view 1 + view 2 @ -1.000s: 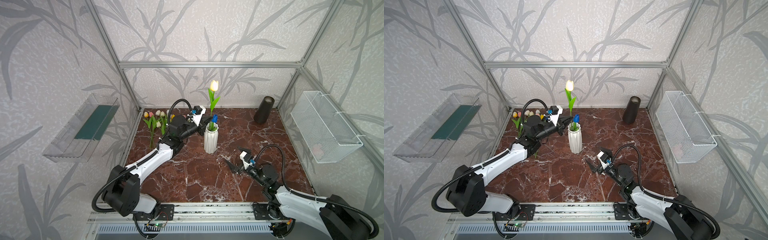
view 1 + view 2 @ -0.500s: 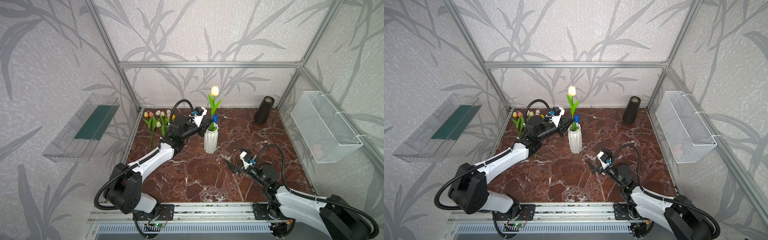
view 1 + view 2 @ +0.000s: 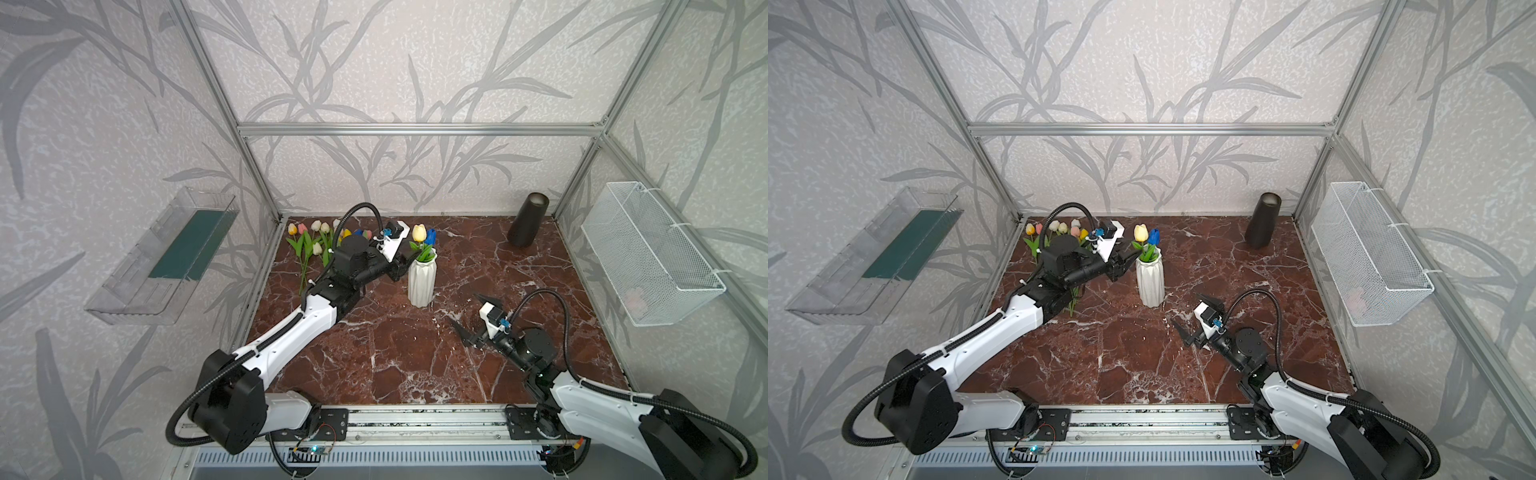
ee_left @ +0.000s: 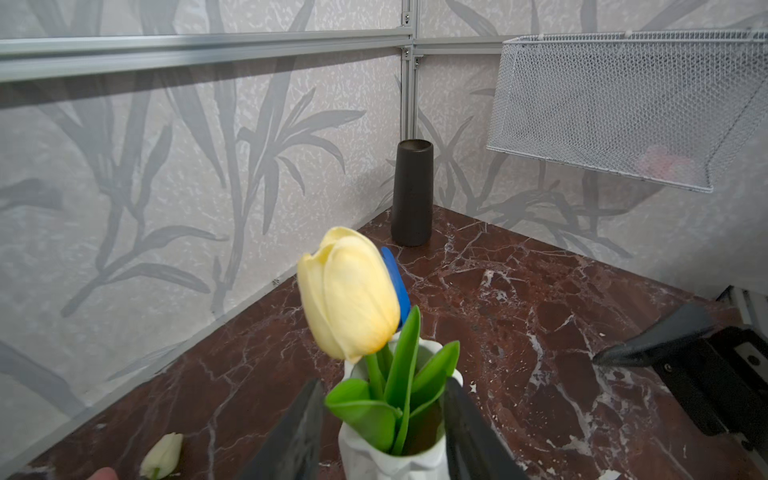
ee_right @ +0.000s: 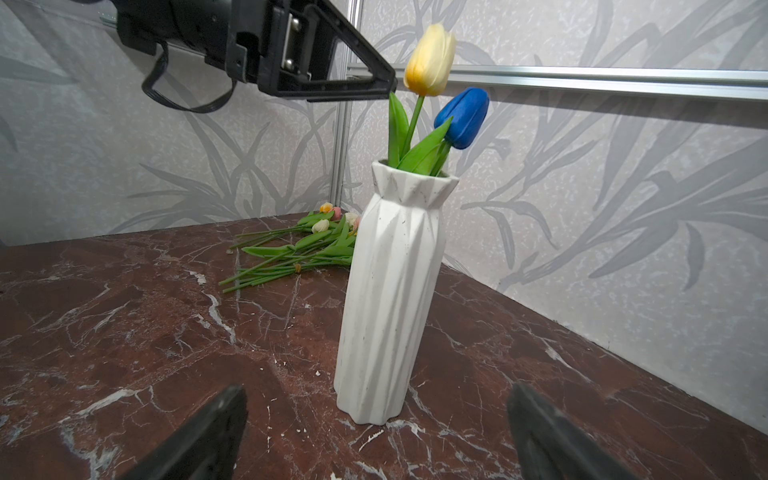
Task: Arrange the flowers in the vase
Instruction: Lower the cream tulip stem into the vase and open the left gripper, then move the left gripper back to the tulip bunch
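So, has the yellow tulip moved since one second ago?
Yes. The yellow tulip has sunk downward; its head now sits just above the rim of the white vase.

White faceted vase (image 5: 390, 291), yellow tulip (image 5: 430, 60), blue tulip (image 5: 463, 118), maroon marbled tabletop (image 5: 124, 311)

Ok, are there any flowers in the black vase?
No, the black vase shows nothing rising from its mouth; the yellow tulip and the blue tulip both stand in the white vase.
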